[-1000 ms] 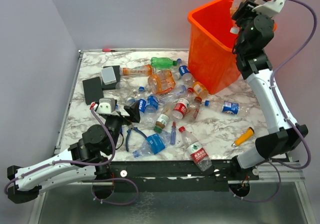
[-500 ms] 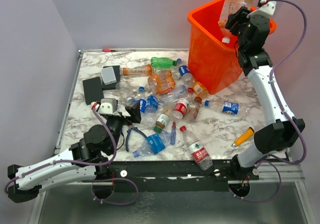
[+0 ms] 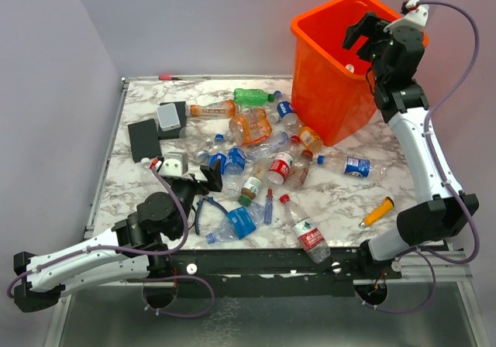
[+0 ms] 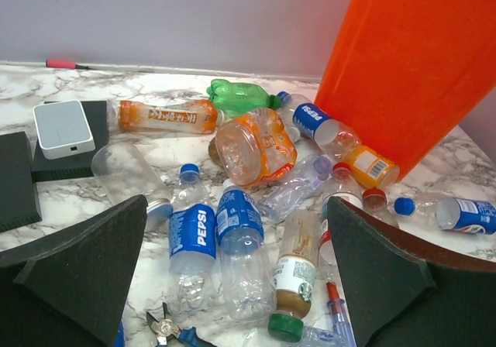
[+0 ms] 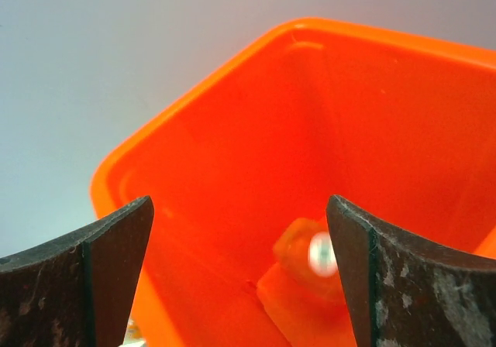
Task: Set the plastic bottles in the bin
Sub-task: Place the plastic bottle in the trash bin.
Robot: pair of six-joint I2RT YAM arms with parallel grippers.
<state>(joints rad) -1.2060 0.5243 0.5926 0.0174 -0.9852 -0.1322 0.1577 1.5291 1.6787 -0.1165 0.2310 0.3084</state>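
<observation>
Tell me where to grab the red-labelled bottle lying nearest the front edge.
Take the red-labelled bottle across its labelled middle, coming straight down from above. It lies flat and diagonal, red cap pointing away, with bare table on both long sides.

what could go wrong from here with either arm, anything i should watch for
1. The left gripper is open over two Pepsi bottles lying side by side, so it may pinch both or fumble one.
2. The pliers lie just beside them and could get snagged instead.
3. The right gripper hangs open at the rim of the bin; a careless retreat might nudge the bin.
</observation>
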